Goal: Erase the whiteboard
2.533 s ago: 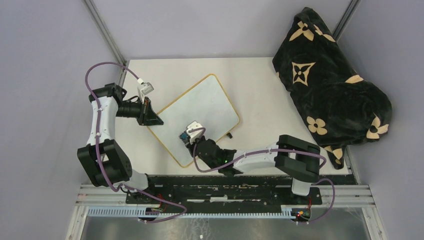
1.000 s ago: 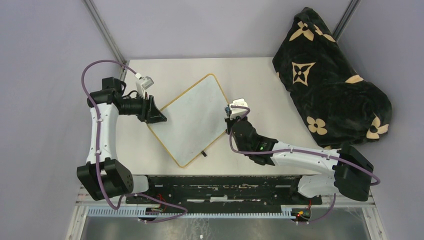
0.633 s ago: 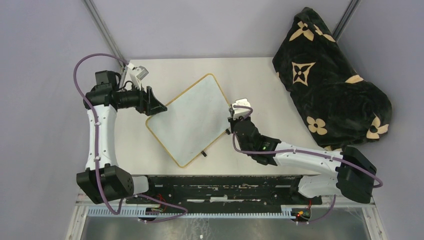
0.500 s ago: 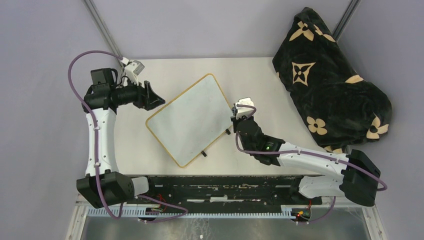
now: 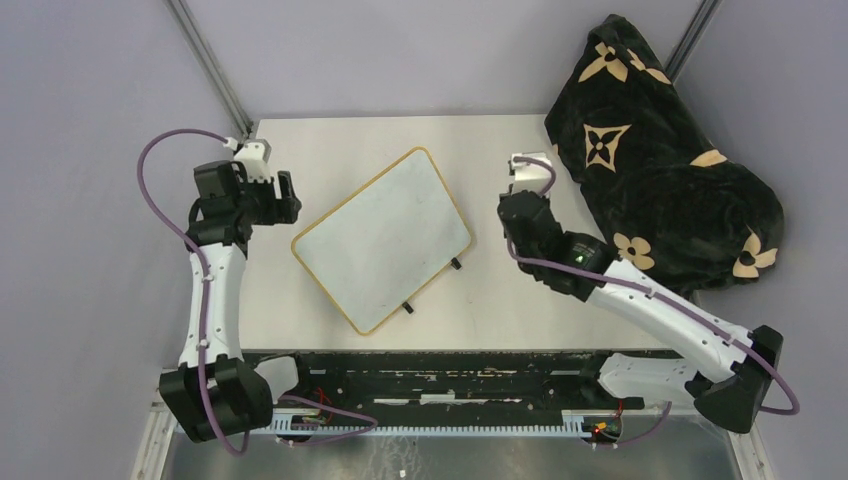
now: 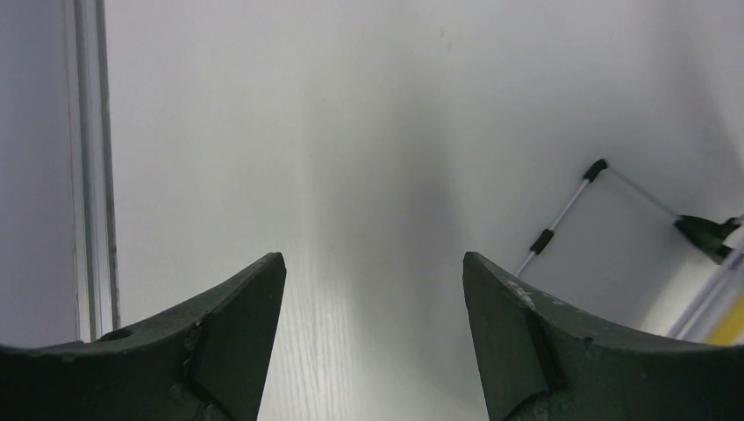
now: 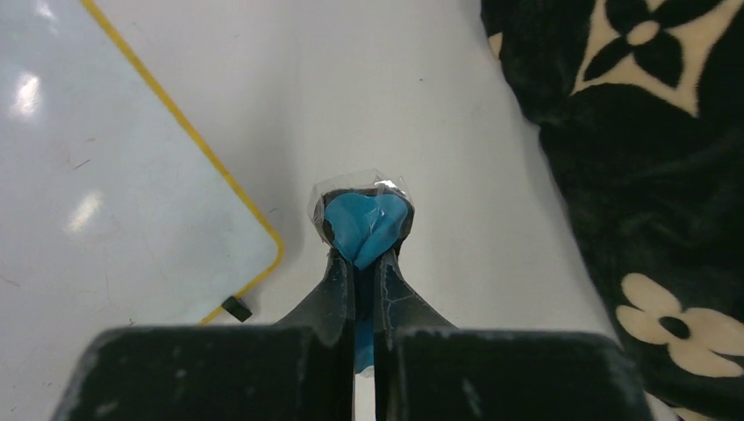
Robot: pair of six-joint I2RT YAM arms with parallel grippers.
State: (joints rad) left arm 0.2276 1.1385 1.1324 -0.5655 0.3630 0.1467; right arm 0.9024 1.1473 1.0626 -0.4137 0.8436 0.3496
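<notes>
Over the table (image 5: 520, 290), from above, we see the whiteboard (image 5: 385, 240) lying flat and skewed at mid-table. No red writing shows, so we judge the wiping done or nearly so. The next move calls for a check for faint marks. The left gripper (image 5: 285, 195) hangs near its left corner, and the right gripper (image 5: 517, 200) is off its right edge, beside the black blanket (image 5: 660, 180).

Left wrist: jaws wide apart, holding nothing.

Right wrist: jaws pinched on a blue eraser pad (image 7: 364, 219), with the board down-left and apart from it.
</notes>
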